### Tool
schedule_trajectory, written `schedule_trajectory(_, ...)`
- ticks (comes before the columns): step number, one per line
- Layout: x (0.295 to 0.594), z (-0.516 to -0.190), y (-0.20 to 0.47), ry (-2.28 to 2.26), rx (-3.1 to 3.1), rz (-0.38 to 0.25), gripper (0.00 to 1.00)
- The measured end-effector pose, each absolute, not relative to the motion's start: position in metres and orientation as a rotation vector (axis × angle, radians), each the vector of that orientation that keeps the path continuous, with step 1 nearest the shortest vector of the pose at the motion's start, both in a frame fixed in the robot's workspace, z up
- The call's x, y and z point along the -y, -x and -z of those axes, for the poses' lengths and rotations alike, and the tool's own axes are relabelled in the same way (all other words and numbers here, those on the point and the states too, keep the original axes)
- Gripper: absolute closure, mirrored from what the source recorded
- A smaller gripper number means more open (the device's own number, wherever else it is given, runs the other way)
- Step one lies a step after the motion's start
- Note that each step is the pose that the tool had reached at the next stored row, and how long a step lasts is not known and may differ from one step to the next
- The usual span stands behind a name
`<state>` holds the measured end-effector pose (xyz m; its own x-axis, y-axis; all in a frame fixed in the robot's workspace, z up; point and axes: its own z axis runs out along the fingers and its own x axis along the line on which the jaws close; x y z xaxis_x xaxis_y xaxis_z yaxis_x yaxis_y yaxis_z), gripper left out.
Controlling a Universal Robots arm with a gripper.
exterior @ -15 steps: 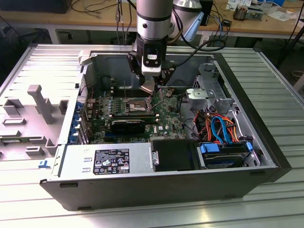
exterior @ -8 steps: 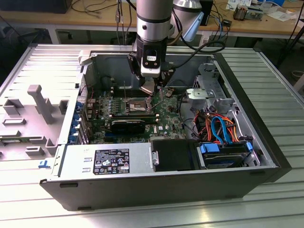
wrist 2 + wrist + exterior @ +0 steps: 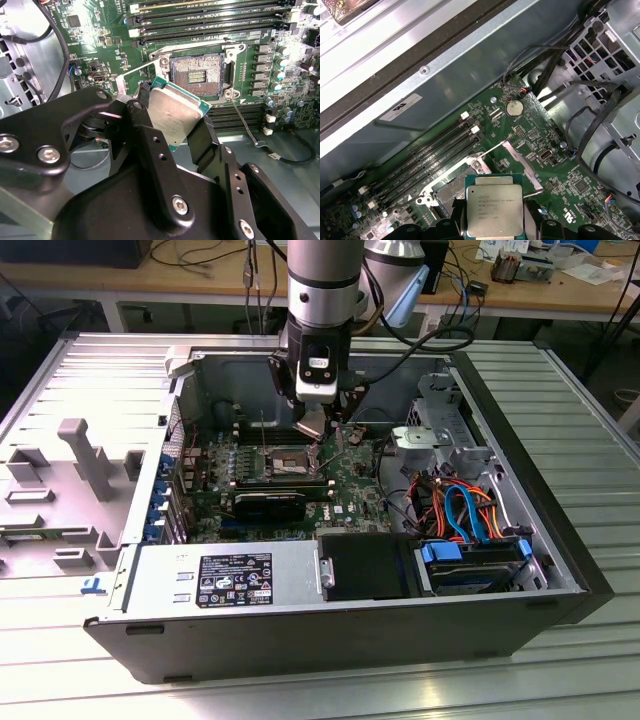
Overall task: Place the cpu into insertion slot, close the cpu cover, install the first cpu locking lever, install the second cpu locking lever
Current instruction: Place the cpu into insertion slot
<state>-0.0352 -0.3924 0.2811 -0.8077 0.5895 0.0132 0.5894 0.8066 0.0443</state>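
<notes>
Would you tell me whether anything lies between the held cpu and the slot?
Nothing visible does: the gripper holds the cpu near the slot, its contacts bare, the cover swung open.

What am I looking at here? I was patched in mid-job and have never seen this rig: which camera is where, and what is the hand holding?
The grey column in the exterior view is a robot arm reaching down into an open computer case lying on a ribbed metal table. That picture comes from a camera off the arm; both wrist views come from cameras riding on the arm, looking past its hand. The hand is shut on the cpu, a flat silver-topped chip, gripped by its edges and tilted above the green motherboard. Just beyond it sits the insertion slot, a square dark socket, empty. In the first wrist view the cpu cover is swung open beside the slot. So the chip is not yet placed.
</notes>
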Motion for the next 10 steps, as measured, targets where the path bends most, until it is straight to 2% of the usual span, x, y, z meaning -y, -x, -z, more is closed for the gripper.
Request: schedule_trajectory(10,0.3924,-0.281,0.0352,-1.014,-2.971,-0.073,0.45)
